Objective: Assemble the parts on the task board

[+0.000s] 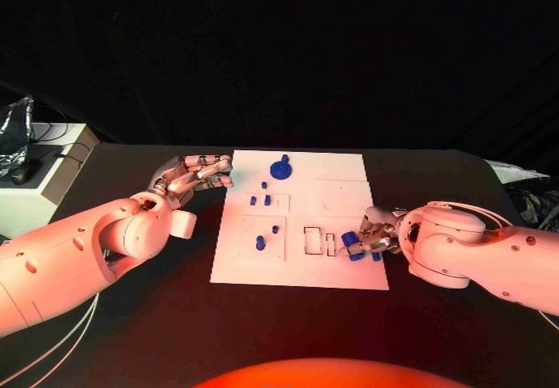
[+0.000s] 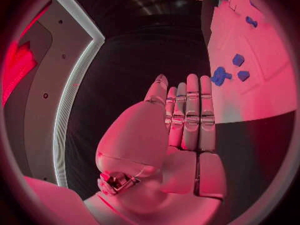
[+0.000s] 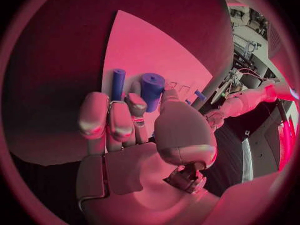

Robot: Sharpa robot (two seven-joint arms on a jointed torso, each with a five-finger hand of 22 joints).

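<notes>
The white task board (image 1: 300, 267) lies mid-table. A round blue part (image 1: 281, 169) sits at its far side, and several small blue pegs (image 1: 266, 199) stand in its left half. My right hand (image 1: 371, 240) hovers over the board's right edge, near the rectangular slots (image 1: 314, 240), and pinches a thick blue cylinder (image 3: 152, 88) between thumb and finger. A thin blue rod (image 3: 118, 83) shows just beyond the fingers; I cannot tell if it is held. My left hand (image 1: 194, 173) is off the board's far left corner, its fingers (image 2: 190, 116) straight and holding nothing. Blue parts (image 2: 219, 75) lie beyond it.
A white box (image 1: 47, 174) with crumpled foil on it stands at the table's left edge. Cables (image 1: 530, 194) lie at the far right. Bare black table surrounds the board.
</notes>
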